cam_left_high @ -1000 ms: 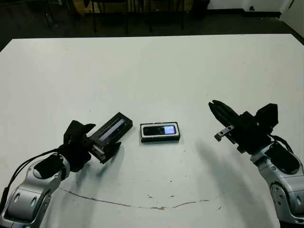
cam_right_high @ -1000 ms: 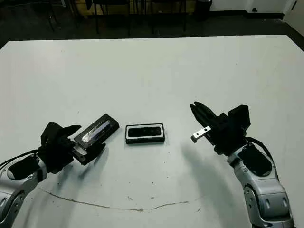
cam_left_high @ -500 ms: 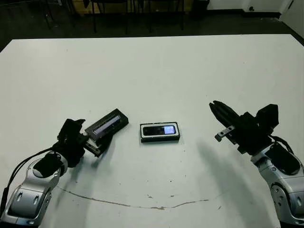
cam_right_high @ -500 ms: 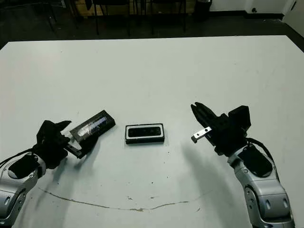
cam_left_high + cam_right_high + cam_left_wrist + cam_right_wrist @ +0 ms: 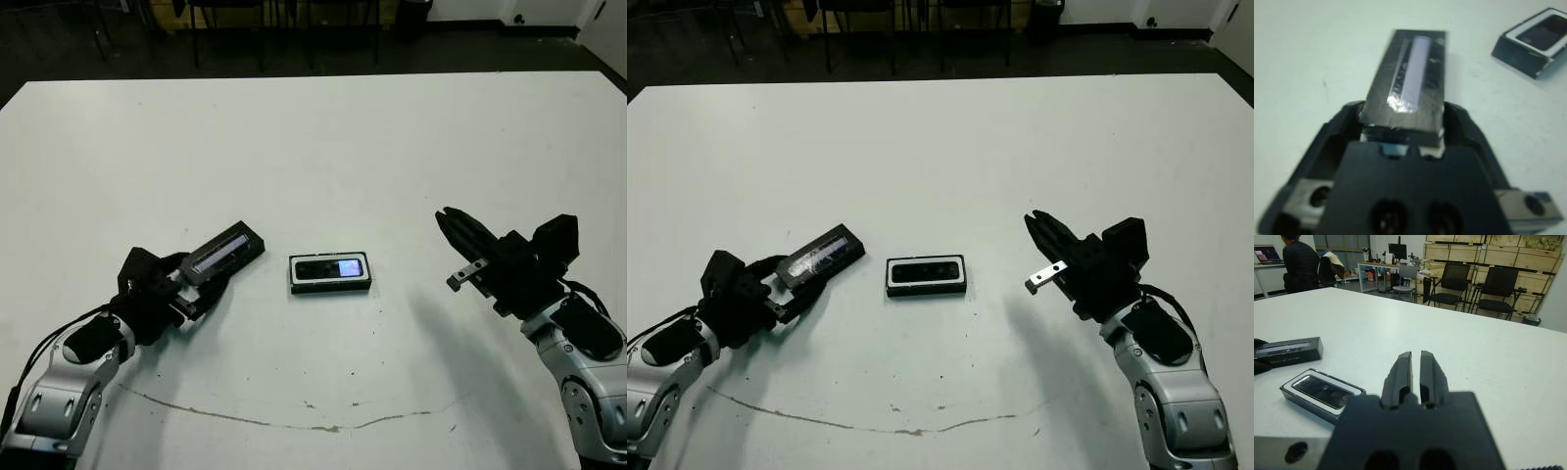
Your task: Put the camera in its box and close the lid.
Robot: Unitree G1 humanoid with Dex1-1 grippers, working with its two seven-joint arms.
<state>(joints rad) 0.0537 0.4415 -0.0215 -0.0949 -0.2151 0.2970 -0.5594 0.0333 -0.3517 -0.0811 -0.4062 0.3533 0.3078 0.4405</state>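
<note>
— Where is everything on the white tabletop [image 5: 323,147]?

— The flat black camera [image 5: 330,266] with its dark glossy face lies in the white-lined black box [image 5: 330,285], mid-tabletop. The left hand [image 5: 186,291] pinches the black glossy-striped lid [image 5: 226,253] by one end.

— And the right hand [image 5: 1043,250]?

— Away to the right, holding nothing. Its wrist view shows the fingers [image 5: 1399,377] pressed nearly together, and a person [image 5: 1300,262] seated beyond.

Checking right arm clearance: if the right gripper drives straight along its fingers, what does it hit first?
Likely nothing: the right gripper points across bare table; the box with the camera lies off to one side. Depth is uncertain.
</note>
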